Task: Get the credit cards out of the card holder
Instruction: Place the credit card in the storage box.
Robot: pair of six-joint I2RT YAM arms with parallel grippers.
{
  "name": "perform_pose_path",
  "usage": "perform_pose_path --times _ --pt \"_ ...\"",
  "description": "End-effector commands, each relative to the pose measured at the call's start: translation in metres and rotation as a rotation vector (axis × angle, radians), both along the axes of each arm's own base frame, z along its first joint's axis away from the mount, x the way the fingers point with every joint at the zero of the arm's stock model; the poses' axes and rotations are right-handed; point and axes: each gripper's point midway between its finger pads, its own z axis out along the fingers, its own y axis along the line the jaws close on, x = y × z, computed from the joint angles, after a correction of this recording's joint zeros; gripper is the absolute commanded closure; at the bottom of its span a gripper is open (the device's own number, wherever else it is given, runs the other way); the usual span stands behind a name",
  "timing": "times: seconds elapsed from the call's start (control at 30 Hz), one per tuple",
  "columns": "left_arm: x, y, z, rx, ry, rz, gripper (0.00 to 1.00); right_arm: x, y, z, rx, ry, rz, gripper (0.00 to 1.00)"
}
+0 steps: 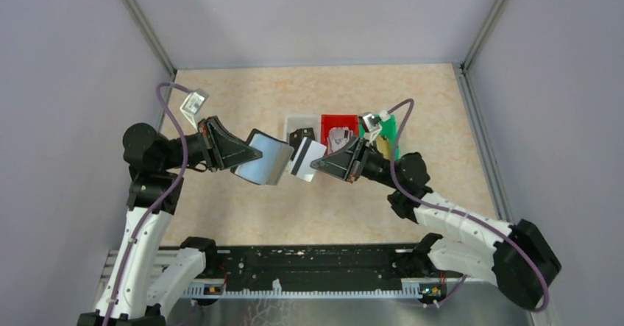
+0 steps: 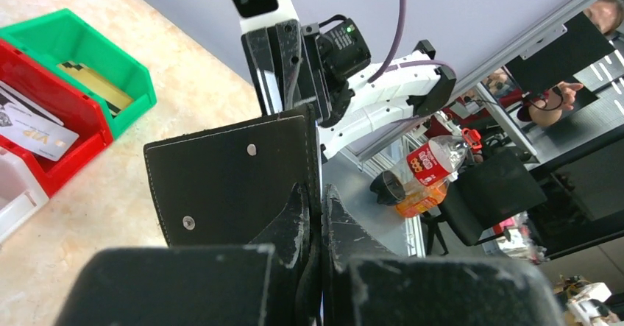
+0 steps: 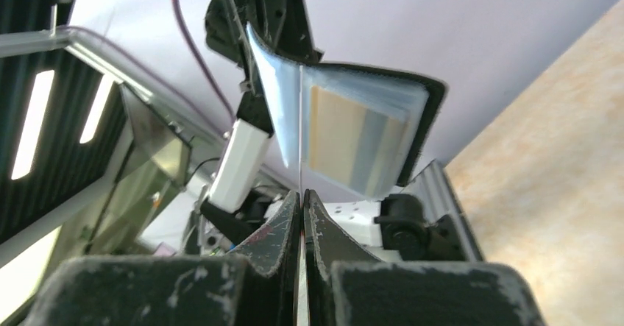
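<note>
i'm holding the card holder (image 1: 263, 160) up above the table (image 1: 243, 98) with the left pincer (image 2: 317, 199), its jaws clamping tight on one black flap. the right pincer (image 3: 302, 202) is pinching shut on the striped card (image 1: 307, 159) right at the holder's open edge, and i can't tell whether the card's far edge is sitting in its slot or is already free. what's worrying me is that the right grip is biting only a thin strip of slick plastic, so pulling at an angle to the slot could be jamming the card or letting it slide out and drop short of the bins. the left grip is on a soft flap, so a hard tug could be folding the holder or dragging it loose. the gold card (image 3: 332, 131) is sitting in an inner pocket and could be slipping out if the holder is tipping. the holder is looking like matte black leather with pale stitching and small metal studs outside, and glossy grey-blue pockets inside, curving open like a book. the cards are looking thin, stiff and flat. beyond, the white bin (image 1: 298, 123), red bin (image 1: 339, 122) and green bin (image 1: 388, 129) are hard moulded plastic.
</note>
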Motion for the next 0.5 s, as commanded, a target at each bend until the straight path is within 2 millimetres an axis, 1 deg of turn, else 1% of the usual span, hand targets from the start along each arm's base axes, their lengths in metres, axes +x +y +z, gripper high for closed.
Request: perform_pose_path --times 0.0,0.03,0.1,0.17,0.23,0.3,0.33,0.4,0.47 --pt "-0.009 0.002 0.015 0.012 -0.116 -0.017 1.00 0.013 -0.026 -0.007 -0.125 -0.029 -0.071 1.00" --pt "-0.010 0.002 0.015 0.012 -0.124 -0.022 1.00 0.019 -0.032 -0.011 -0.174 -0.029 -0.099 1.00" --pt "-0.014 0.002 0.017 0.014 -0.138 -0.036 1.00 0.035 -0.043 -0.025 -0.305 -0.016 -0.169 1.00" --pt "-0.018 0.002 0.018 0.016 -0.151 -0.059 1.00 0.054 -0.057 -0.043 -0.456 0.000 -0.255 1.00" --pt "-0.023 0.002 0.019 0.022 -0.180 -0.081 1.00 0.067 -0.067 -0.058 -0.574 0.016 -0.299 1.00" --pt "-0.025 0.002 0.020 0.032 -0.213 -0.090 1.00 0.081 -0.075 -0.066 -0.685 -0.005 -0.343 1.00" --pt "-0.026 0.003 0.020 0.040 -0.237 -0.087 1.00 0.089 -0.079 -0.075 -0.739 0.006 -0.370 1.00" --pt "-0.026 0.004 0.019 0.058 -0.264 -0.073 1.00 0.103 -0.083 -0.087 -0.813 0.020 -0.398 1.00" --pt "-0.028 0.004 0.019 0.068 -0.288 -0.069 1.00 0.116 -0.082 -0.095 -0.862 0.027 -0.408 1.00"
